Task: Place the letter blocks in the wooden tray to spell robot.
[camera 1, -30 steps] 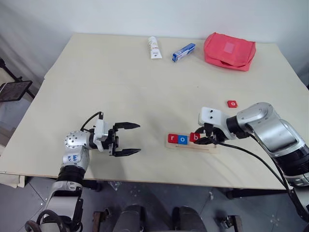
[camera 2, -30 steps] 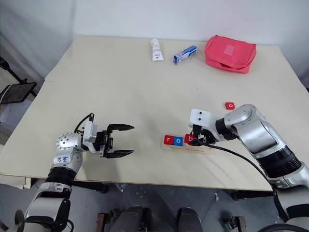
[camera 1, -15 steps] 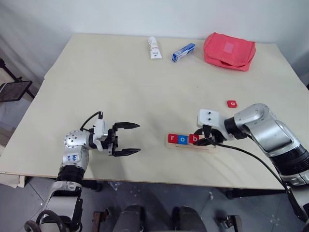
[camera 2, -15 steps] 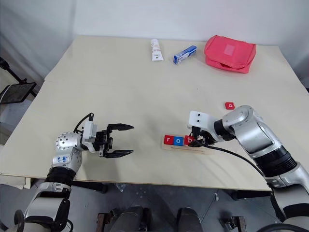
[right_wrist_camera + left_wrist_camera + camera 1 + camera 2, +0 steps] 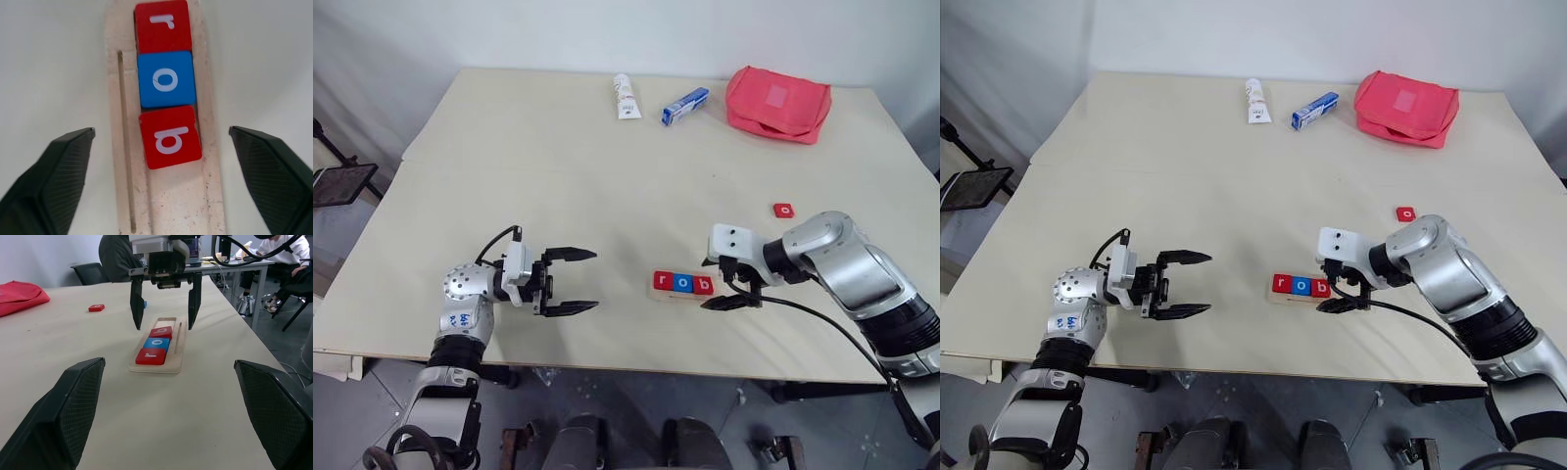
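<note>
The wooden tray lies near the table's front edge and holds three letter blocks in a row: red r, blue o and red b. The b sits slightly askew against the o. My right gripper hangs open just over the tray's right part, its fingers straddling the b block without touching it. Another red letter block lies loose on the table behind my right arm. My left gripper stands open to the left of the tray, holding nothing.
At the table's far edge lie a white tube, a blue-and-white box and a red pouch. The tray sits close to the front edge of the table. In the left wrist view, people sit at desks beyond the table.
My right gripper has opened and let go of the red b block, which now lies in the tray beside the o. The left arm has not moved.
</note>
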`<state>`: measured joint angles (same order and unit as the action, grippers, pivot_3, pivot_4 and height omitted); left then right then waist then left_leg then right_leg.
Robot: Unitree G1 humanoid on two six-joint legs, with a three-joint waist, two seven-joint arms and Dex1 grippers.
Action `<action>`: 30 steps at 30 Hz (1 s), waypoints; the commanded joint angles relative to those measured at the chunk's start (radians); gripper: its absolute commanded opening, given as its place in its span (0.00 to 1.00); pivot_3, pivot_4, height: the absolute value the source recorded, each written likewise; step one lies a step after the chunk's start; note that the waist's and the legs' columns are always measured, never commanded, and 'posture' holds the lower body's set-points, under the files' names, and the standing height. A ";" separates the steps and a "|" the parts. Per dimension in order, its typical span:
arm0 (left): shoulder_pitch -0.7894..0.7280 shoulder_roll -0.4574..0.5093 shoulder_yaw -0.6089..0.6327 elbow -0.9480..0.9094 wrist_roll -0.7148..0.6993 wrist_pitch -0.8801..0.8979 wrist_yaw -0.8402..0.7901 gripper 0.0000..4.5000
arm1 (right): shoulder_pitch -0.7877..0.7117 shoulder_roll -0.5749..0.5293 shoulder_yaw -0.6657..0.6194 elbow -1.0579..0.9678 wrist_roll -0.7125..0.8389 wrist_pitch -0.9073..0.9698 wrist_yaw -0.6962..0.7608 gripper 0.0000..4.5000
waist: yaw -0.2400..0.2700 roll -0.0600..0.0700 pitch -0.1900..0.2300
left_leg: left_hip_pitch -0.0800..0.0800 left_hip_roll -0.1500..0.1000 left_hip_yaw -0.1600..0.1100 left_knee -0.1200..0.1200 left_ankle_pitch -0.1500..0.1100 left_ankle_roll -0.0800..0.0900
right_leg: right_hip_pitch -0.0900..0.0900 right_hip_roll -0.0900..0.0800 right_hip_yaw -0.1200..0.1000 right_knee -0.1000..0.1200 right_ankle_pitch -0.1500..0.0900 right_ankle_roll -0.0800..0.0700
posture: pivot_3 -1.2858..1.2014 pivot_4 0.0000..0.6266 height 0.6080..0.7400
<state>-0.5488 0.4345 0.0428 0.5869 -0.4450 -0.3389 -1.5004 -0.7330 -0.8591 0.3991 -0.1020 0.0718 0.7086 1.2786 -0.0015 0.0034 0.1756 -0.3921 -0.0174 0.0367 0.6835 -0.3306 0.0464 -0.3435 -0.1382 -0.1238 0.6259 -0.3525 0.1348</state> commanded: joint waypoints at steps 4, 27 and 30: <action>-0.034 -0.014 0.004 0.004 -0.011 -0.015 -0.037 1.00 | 0.038 -0.049 -0.096 -0.098 0.039 0.055 -0.031 0.99 | 0.001 0.000 0.000 | 0.000 0.000 -0.001 0.000 0.000 0.000 | 0.000 0.000 0.000 0.000 0.000 0.000 | 0.52 0.24 1.00; -0.004 -0.002 0.008 -0.032 -0.020 0.002 -0.038 1.00 | 0.169 -0.032 -0.116 -0.136 0.101 0.057 -0.102 0.01 | 0.000 0.000 0.000 | 0.000 0.000 0.000 0.000 0.000 0.000 | 0.001 -0.001 -0.003 0.000 0.000 0.000 | 0.52 0.24 1.00; 0.005 0.000 0.009 -0.046 -0.022 0.006 -0.034 1.00 | 0.160 -0.017 -0.099 -0.101 0.090 0.034 -0.111 0.01 | 0.000 0.000 0.000 | 0.000 0.000 0.000 0.000 0.000 0.000 | 0.001 -0.002 -0.003 0.000 0.000 0.000 | 0.52 0.24 1.00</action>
<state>-0.5501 0.4263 0.0393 0.5816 -0.4449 -0.3354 -1.5004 -0.5640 -0.8861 0.3023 -0.2094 0.1731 0.7647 1.1739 -0.0017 0.0032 0.1758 -0.3919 -0.0179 0.0363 0.6832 -0.3306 0.0464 -0.3429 -0.1397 -0.1272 0.6261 -0.3526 0.1348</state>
